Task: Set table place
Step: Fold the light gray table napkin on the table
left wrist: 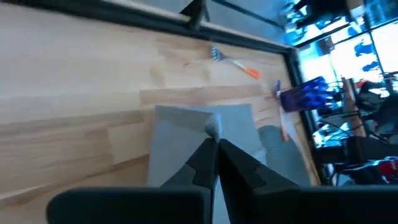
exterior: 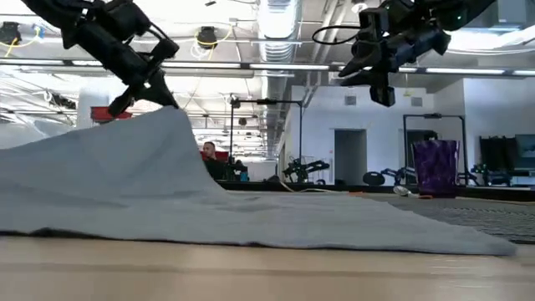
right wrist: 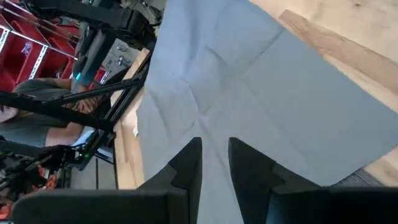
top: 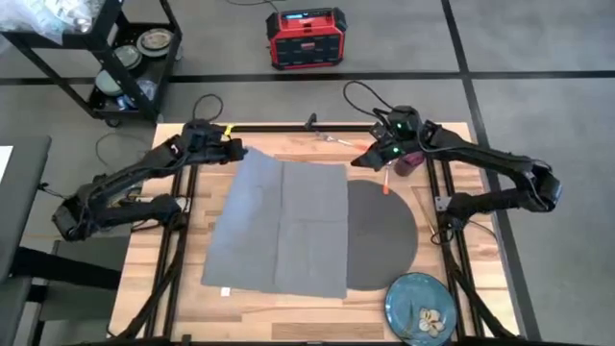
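Part of the surface (top: pixel 192 288) is covered by the spread grey napkin (top: pixel 283 226), one far corner pinched up by the left gripper (top: pixel 233 151). Bare wood is left along the near edge. The far right corner is crowded by the right gripper (top: pixel 377 154), purple cup (top: pixel 407 161), fork (top: pixel 338 141) and spoon (top: pixel 385 183); the plate (top: pixel 421 308) blocks the near right.

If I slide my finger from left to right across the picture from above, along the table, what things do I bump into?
Left gripper pinching the napkin's corner → grey napkin → round dark mat → blue plate near the front right corner. The purple cup sits at the back right, under the right gripper, so its place in the order is unclear.
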